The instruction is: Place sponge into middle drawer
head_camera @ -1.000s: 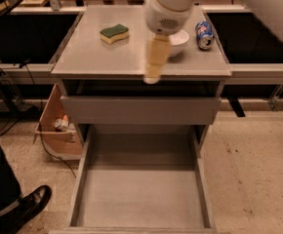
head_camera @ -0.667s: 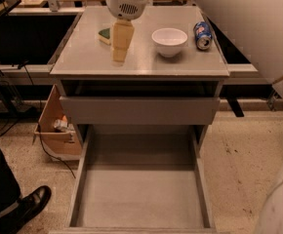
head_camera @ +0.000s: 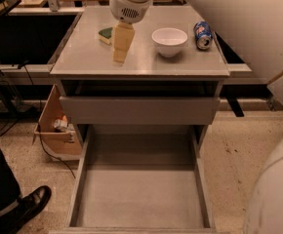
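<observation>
The sponge (head_camera: 105, 34) lies on the cabinet top (head_camera: 88, 60) at the back left; only its dark green face and a yellow edge show, since the gripper covers its right part. My gripper (head_camera: 120, 56) hangs tan and pointing down from the white arm, just in front of and to the right of the sponge, well above the top. The middle drawer (head_camera: 141, 194) is pulled fully out at the bottom of the view, a broad grey tray with nothing in it.
A white bowl (head_camera: 169, 41) and a blue drink can (head_camera: 203, 34) stand on the top to the right of the gripper. A shut grey drawer front (head_camera: 139, 110) sits above the open drawer. A cardboard box (head_camera: 58, 126) and a person's shoe (head_camera: 27, 206) are at the left.
The gripper moved left from in front of the bowl to the sponge's right side and now covers part of it. The sponge, bowl and drawer have not moved.
</observation>
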`<state>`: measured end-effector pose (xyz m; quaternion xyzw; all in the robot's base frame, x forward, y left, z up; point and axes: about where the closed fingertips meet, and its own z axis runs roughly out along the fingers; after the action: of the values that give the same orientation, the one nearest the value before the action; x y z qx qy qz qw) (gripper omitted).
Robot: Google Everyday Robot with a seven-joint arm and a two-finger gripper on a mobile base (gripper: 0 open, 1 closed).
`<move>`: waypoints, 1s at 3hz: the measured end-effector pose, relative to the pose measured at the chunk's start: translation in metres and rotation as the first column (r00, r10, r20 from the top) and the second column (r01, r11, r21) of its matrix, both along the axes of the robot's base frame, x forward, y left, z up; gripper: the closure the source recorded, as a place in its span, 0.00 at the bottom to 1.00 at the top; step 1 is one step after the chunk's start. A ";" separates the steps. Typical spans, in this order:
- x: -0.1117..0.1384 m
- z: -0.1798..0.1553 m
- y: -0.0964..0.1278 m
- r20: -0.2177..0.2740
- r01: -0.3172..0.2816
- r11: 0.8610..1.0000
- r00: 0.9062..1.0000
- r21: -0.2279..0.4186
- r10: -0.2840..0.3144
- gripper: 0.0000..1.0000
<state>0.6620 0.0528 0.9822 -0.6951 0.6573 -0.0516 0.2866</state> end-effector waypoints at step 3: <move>0.138 -0.040 -0.006 0.032 0.166 0.965 0.984 0.204 -0.176 0.00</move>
<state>0.8003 0.0472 0.9425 -0.6019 0.7093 -0.0269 0.3658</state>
